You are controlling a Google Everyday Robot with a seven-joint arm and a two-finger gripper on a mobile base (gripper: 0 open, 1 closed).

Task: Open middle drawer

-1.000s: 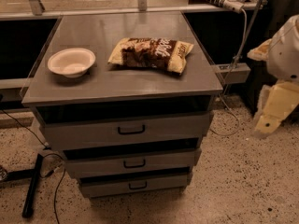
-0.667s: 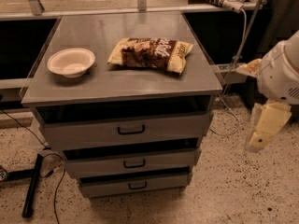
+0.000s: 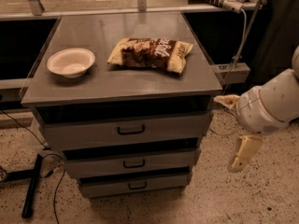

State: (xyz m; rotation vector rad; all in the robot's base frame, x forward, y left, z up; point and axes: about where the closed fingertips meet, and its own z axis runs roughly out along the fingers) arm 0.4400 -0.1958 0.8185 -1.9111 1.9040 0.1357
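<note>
Standing on a speckled floor (image 3: 187, 209), a grey cabinet (image 3: 121, 85) fills most of the view, its flat top reaching back to a rail behind. A pale robot arm (image 3: 275, 101) comes in from the right edge, level with the cabinet's upper front and clear of its right side. Three drawers are stacked in the cabinet front, each narrower than the one above: the top drawer (image 3: 93, 133), the middle drawer (image 3: 163, 160) and the bottom drawer (image 3: 103, 188). The middle drawer sits between the other two, pushed in, with a dark gap above its front. On the cabinet top, a chip bag (image 3: 149, 54) lies flat toward the right rear, and a white bowl (image 3: 71, 62) stands upright to its left, apart from it. The gripper (image 3: 224, 133) hangs just off the cabinet's right front corner, touching nothing. Its two fingers (image 3: 245, 152) are spread wide, one pointing left toward the corner and the other hanging down toward the floor, with nothing between them. A small black loop handle (image 3: 134, 164) sits at the centre of the middle drawer's front, well to the left of the gripper.
</note>
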